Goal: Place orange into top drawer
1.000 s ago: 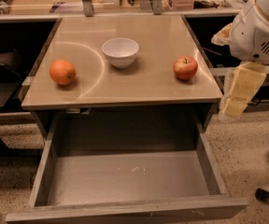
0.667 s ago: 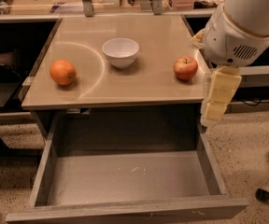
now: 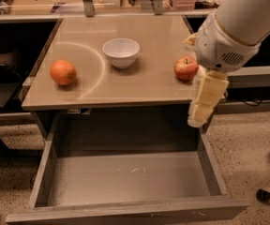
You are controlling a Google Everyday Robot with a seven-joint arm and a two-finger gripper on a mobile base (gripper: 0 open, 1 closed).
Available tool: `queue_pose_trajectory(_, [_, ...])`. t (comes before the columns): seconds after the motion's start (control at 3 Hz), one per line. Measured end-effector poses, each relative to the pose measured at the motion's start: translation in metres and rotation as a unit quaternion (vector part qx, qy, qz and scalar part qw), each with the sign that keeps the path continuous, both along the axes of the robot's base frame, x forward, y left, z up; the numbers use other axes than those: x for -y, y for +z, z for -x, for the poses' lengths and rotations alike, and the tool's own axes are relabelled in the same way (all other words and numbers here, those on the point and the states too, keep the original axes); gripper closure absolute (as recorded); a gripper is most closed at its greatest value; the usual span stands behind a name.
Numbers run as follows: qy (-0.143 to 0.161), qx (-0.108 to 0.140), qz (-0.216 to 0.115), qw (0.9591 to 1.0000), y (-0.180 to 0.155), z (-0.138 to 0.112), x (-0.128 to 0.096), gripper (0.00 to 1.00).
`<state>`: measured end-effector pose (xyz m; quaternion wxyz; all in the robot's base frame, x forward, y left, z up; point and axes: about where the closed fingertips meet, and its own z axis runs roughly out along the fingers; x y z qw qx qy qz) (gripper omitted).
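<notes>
— At the near edge, the top drawer stands pulled wide open, its scuffed grey bottom showing. Where is the gripper?
— The gripper hangs pointing down over the table's right side, well above the tabletop and near the apple. It is spread wide open.
— And the orange?
— The orange sits on the tabletop's left side, well apart from the gripper and left of the white bowl. It is round, smooth, plain orange, with no stem.
— So the reach comes first?
— I judge so. Stay above the tabletop, cross leftward clear of apple and bowl, then descend squarely over the orange. A round fruit may roll from an off-centre pinch.
</notes>
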<state>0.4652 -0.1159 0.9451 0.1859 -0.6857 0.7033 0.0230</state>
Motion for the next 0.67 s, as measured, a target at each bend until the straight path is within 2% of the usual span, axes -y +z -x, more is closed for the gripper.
queue_pose_trajectory(0.33, [0.01, 0.01, -0.063, 0.9979, -0.008, -0.031, -0.043, 0.0])
queue_pose_trajectory(0.67, [0.045, 0.024, -0.095, 0.9942, 0.001, -0.052, -0.086, 0.0])
